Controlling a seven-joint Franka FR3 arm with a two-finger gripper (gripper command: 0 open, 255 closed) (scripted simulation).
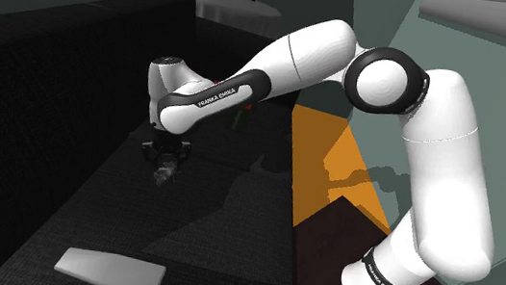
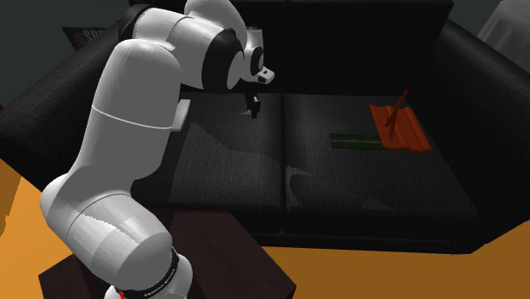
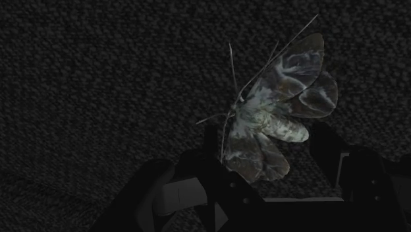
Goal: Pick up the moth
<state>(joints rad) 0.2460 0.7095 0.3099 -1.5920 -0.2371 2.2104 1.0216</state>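
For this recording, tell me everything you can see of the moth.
The moth has mottled grey-green and white wings, spread and tilted, a pale body, and thin threadlike antennae and legs. It sits at the tip of the pincer, in front of the dark woven sofa seat. Whether anything grips it cannot be told.

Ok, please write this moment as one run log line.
stage: at moth | gripper: low over dark sofa seat | moth: pale mottled, right at gripper | hold: cannot tell
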